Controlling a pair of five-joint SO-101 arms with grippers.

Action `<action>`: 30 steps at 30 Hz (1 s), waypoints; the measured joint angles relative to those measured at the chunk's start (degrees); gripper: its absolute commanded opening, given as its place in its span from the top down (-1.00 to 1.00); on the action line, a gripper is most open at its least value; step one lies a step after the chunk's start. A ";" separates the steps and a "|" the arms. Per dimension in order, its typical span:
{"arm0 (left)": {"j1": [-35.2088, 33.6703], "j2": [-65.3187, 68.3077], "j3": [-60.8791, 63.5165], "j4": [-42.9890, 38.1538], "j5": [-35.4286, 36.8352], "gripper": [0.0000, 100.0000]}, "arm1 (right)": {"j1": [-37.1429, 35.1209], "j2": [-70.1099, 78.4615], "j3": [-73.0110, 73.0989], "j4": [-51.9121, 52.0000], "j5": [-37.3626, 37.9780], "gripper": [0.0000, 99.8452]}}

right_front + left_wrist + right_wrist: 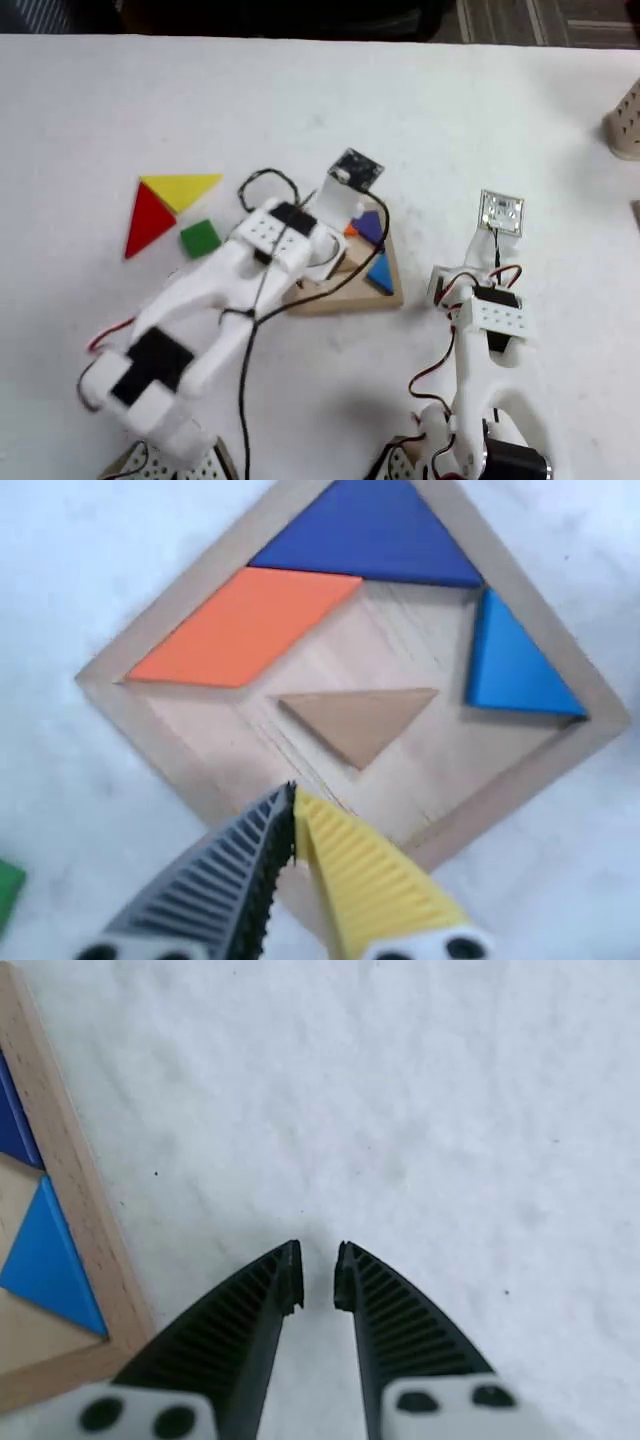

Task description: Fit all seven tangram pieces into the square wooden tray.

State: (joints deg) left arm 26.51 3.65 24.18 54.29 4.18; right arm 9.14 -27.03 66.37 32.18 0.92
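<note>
The tabletop (450, 110) is bare over its far quarter, so there's wide room along the far edge. The L arm (210, 300) lies diagonally over the tray (350, 303), blocking its left side. A bare strip runs btwn tray and R arm (480, 340). Inside the tray, the dark blue triangle (370, 530), orange parallelogram (245, 625) and light blue triangle (515, 665) hug the rim. The wood-coloured triangle (360, 720) sits mid-floor w/ bare floor round it. Toward the left edge cluster the red triangle (147, 222), yellow triangle (180, 188) and green square (200, 238), w/ open tabletop round them. At the right edge stands a beige holed object (625, 125).
</note>
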 measured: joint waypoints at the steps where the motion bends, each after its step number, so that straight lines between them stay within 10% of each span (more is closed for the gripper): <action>1: 0.18 -2.02 2.20 -1.41 0.00 0.95 | 0.00 0.00 0.00 0.00 0.00 0.88; 10: 9.93 -2.46 10.29 -9.58 -0.09 0.95 | 0.00 0.00 0.00 0.00 0.00 0.88; 30: 5.36 16.09 -8.35 -9.58 2.02 0.95 | 0.00 0.00 0.00 0.00 0.00 0.88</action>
State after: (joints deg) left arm 31.87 19.74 15.82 44.70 6.20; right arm 9.14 -27.03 66.37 32.18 0.92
